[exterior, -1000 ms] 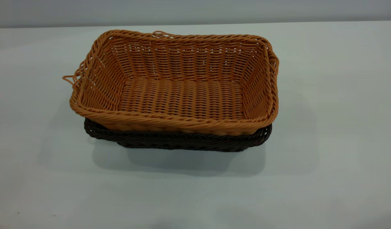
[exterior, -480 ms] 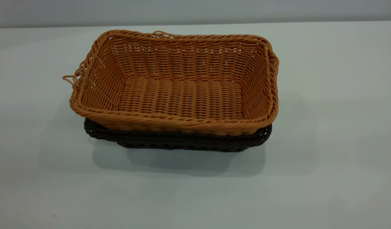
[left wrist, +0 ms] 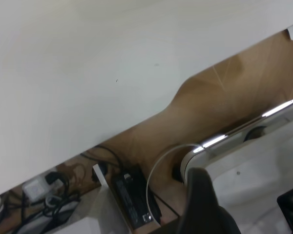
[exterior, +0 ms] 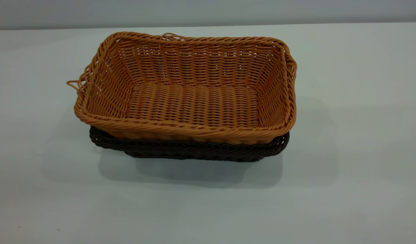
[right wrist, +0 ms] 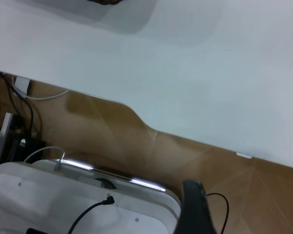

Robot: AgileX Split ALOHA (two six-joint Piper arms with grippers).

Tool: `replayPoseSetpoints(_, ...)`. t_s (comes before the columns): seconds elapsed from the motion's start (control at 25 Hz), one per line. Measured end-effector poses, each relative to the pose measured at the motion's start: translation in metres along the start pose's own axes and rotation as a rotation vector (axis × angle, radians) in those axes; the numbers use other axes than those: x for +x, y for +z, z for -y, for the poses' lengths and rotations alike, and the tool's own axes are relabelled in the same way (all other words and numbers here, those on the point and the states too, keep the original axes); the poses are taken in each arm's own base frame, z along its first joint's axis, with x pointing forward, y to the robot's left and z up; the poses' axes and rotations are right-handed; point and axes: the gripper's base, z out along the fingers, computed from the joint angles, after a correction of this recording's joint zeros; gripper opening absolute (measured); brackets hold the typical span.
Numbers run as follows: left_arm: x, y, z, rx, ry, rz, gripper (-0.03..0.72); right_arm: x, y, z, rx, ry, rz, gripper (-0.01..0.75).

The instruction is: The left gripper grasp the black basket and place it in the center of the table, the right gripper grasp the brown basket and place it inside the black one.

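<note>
The brown basket [exterior: 191,105] sits nested inside the black basket [exterior: 194,150] at the middle of the table [exterior: 356,169]. Only the black basket's rim and lower front wall show beneath it. A loose strand loop sticks out at the brown basket's left corner. Neither gripper appears in the exterior view. In the left wrist view, the left gripper [left wrist: 200,195] hangs off the table edge [left wrist: 88,73], over a white base. In the right wrist view, the right gripper [right wrist: 193,204] also sits past the table edge [right wrist: 210,73]. Both are far from the baskets and hold nothing that shows.
Beyond the table edge lie a wooden floor [left wrist: 219,97], white arm bases [right wrist: 63,195], a black power brick [left wrist: 134,195] and cables [left wrist: 49,195]. A grey wall runs behind the table's far edge [exterior: 208,12].
The baskets have not moved. Faint shadows at the table's front edge have faded.
</note>
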Motion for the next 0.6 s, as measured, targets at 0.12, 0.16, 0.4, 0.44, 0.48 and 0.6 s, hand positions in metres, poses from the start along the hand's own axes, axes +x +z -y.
replayPoseSetpoints(0.12, 0.001, -0.002, 0.0, 0.001, 0.0, 0.015, 0.454, 0.0, 0.0, 0.0, -0.001, 0.0, 0.003, 0.457)
replayPoseSetpoints(0.16, 0.002, -0.002, 0.0, 0.002, 0.0, 0.021, 0.454, 0.001, -0.001, 0.0, 0.0, 0.002, 0.012, 0.457)
replayPoseSetpoints(0.4, 0.007, -0.006, -0.005, -0.044, -0.108, 0.067, 0.454, 0.011, -0.017, 0.007, 0.085, 0.152, 0.179, 0.457)
replayPoseSetpoints(0.44, 0.007, -0.007, -0.007, -0.063, -0.145, 0.068, 0.454, 0.014, -0.02, 0.007, 0.106, 0.175, 0.213, 0.457)
replayPoseSetpoints(0.48, 0.007, -0.007, -0.009, -0.081, -0.181, 0.068, 0.454, 0.018, -0.024, 0.006, 0.12, 0.186, 0.255, 0.457)
replayPoseSetpoints(0.6, 0.01, -0.009, -0.013, -0.133, -0.279, 0.087, 0.454, 0.03, -0.034, 0.002, 0.151, 0.194, 0.37, 0.457)
